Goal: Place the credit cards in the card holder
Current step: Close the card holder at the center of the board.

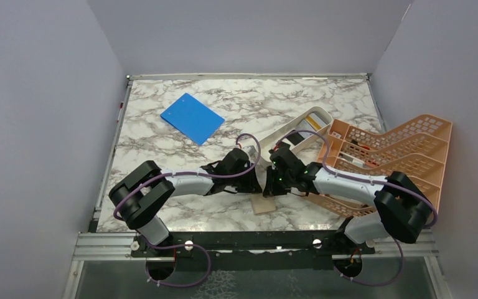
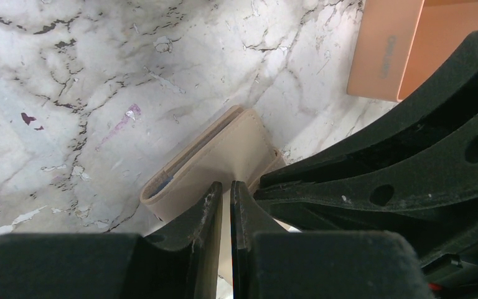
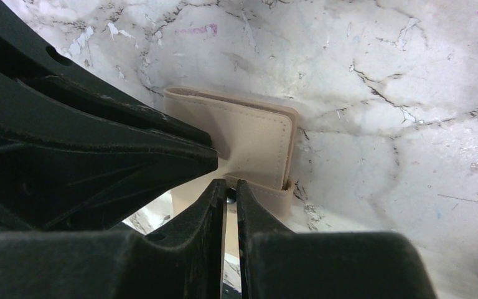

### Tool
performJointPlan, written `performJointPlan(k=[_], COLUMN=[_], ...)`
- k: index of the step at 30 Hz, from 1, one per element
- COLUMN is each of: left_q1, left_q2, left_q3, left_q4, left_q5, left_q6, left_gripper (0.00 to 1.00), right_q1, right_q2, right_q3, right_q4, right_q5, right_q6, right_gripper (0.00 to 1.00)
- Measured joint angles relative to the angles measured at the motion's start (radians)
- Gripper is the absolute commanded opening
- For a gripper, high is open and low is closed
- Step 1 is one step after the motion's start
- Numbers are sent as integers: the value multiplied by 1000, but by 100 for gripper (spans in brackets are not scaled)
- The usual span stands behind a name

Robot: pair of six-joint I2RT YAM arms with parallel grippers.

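Both arms converge at the near-centre of the white-grey marble table point(image 1: 162, 156), over the small tan-beige bifold card holder point(image 1: 263, 204). It lies on the table near the front edge, between the two arm bases and just left of the orange lattice rack point(image 1: 404, 149). The left gripper point(image 2: 226, 194) has its jaws nearly together, only a thin slit, with a tan sliver of the card holder point(image 2: 224, 156) showing in the gap, so it reads as pinching one flap edge. The right gripper point(image 3: 230, 190) is the same: narrow slit, tan material between the fingers, and a small dark stud right at the tips. It grips the lower flap while the stitched upper flap of the card holder point(image 3: 255, 134) lies folded on the marble. The grippers meet tip to tip, and each shows up as a black mass in the other wrist view. The left wrist view shows a thin bluish edge in the holder's open side; can't tell what it is. The credit cards point(image 1: 312, 119) sit in the long white oblong tray point(image 1: 286, 126) behind the grippers, against the rack: one white with a yellow stripe, one black nearer the arms, the rest not resolvable. A bright blue flat rectangular board point(image 1: 192, 118) lies far left on the table, well apart from everything.
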Motion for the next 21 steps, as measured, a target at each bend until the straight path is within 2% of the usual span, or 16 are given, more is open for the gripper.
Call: performJointPlan(k=[11, 21], left_q1=[0, 3], left_q2=[1, 21], left_q3=[-3, -4], left_q4=[3, 31], left_q5=[5, 29], left_q6=[-4, -16], left_gripper=[14, 14], right_q1=[54, 162], right_q2=[-6, -30], right_q3=[-5, -8], right_q4=[7, -15], right_q5=[76, 236], right_q6=[3, 32], right_gripper=[7, 3])
